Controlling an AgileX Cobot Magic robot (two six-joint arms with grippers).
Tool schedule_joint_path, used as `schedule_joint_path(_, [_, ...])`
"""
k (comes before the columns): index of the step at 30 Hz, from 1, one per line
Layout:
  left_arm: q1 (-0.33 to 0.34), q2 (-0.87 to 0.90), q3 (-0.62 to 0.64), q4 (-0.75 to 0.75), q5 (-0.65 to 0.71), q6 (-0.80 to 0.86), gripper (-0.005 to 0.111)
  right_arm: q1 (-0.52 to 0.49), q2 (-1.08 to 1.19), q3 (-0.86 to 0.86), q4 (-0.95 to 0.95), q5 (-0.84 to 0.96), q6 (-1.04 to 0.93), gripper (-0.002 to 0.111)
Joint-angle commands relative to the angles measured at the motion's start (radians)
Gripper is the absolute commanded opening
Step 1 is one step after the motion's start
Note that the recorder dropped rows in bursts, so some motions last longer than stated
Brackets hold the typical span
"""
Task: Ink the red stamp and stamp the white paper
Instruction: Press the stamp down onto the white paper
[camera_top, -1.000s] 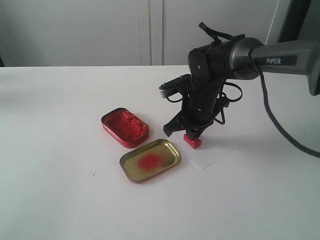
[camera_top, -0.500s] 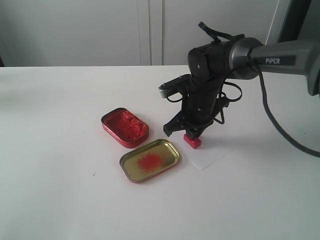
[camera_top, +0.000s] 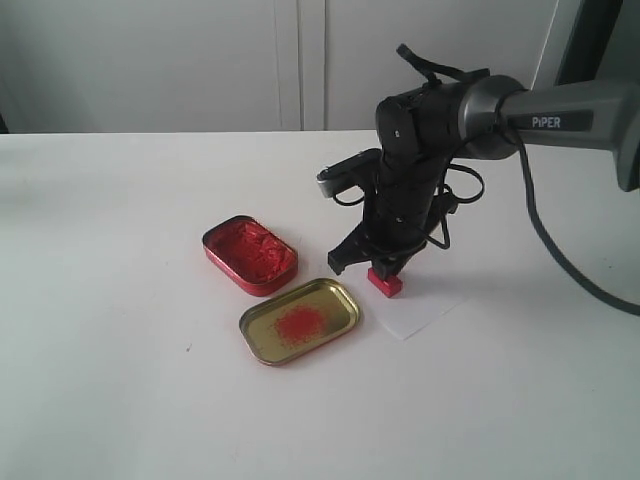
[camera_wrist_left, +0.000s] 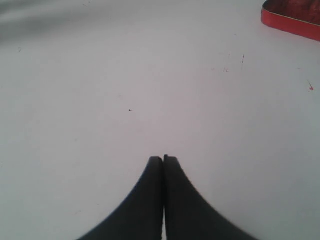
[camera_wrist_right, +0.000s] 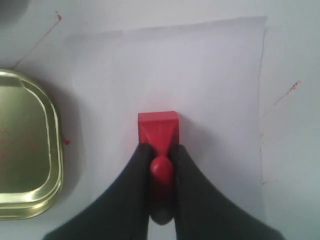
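The left gripper (camera_wrist_left: 163, 160) hangs over the bare white table (camera_top: 110, 300). Its two black tips are pressed tight together, and it holds nothing.

A bit further right sits the red tin (camera_top: 250, 254), full of lumpy red ink. Just beside it, nearer the camera, lies the gold lid (camera_top: 299, 320), with a red smear in its middle.

Next comes the red stamp (camera_top: 384, 281). The right gripper (camera_top: 375, 262) points down and squeezes the stamp's thin rounded handle from both sides. The square bottom of the stamp is down on the white paper (camera_top: 420, 310), near the middle of the sheet. In the right wrist view the block looks flat on the sheet, but I cannot tell how hard it is pushing.

So I think the inking part is done and the stamping part is happening now. The next move should be to lift the stamp straight up. If it slides sideways, the red mark could smudge. The paper is thin and loose, so it might stick to the wet stamp and come up too. A slow lift would help.
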Motion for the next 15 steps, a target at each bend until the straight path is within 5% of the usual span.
schedule_joint_path(1, [0.003, -0.004, 0.004, -0.001, -0.002, -0.008, 0.000, -0.003, 0.042, 0.038, -0.002, -0.005, -0.115, 0.000])
schedule_joint_path(15, [0.003, -0.004, 0.004, -0.001, -0.002, -0.008, 0.000, -0.003, 0.033, 0.038, 0.004, -0.003, -0.272, 0.000])
